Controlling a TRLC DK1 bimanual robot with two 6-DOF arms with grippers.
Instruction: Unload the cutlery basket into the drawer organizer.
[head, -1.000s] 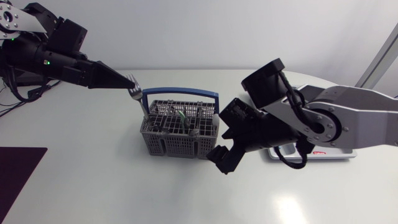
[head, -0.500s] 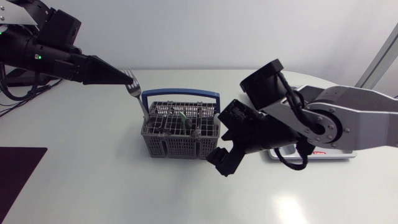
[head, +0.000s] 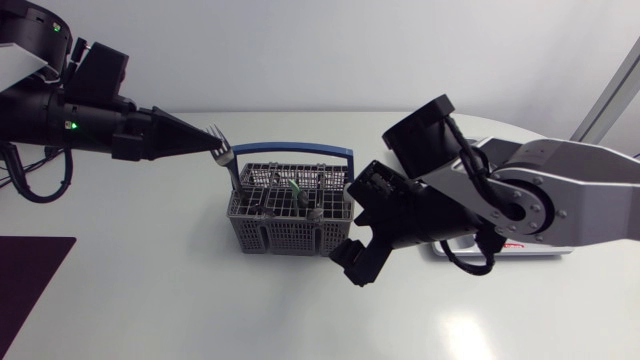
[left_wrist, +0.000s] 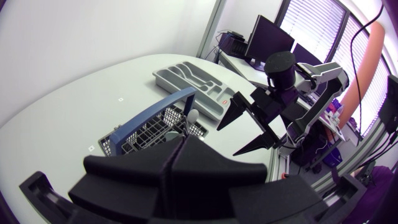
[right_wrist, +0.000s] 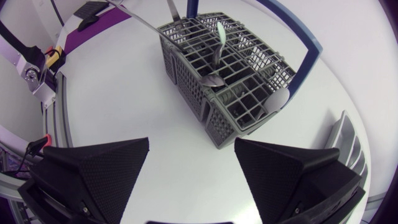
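**Progress.** The left pincer (head: 207, 141) is closed on the tine end of a silver metal fork (head: 226, 160). The fork hangs down from its fingertips. The handle end sits at the rim of the grey plastic lattice cutlery basket with the blue bail handle (head: 285, 232), on the corner nearest that pincer. It cannot be told whether the handle end is fully out of the basket.

The right pincer (right_wrist: 192, 143) is spread wide and holds nothing. The basket stands just ahead of it, between the lines of its two fingers and not touching them.

The grey moulded drawer organizer (left_wrist: 186, 74) lies well ahead of the left pincer, beyond the basket. No cutlery shows in the compartments that are visible.

Judgement: the task is at an early stage. The first piece seen in hand has not yet been delivered, and the rest of the basket is left to unload.

**Count.**
- Baskets: one.
- Organizers: one.
- Forks in grip: one.
- Pieces in the basket, ahead of the right pincer:
  - one silver metal spoon (right_wrist: 214, 78);
  - one green-handled utensil (right_wrist: 221, 34);
  - one white-ended utensil (right_wrist: 278, 98) in the compartment nearest that pincer.

This gives at least three pieces in the basket. A further thin metal shaft may stand at the far side, so the full number cannot be told.
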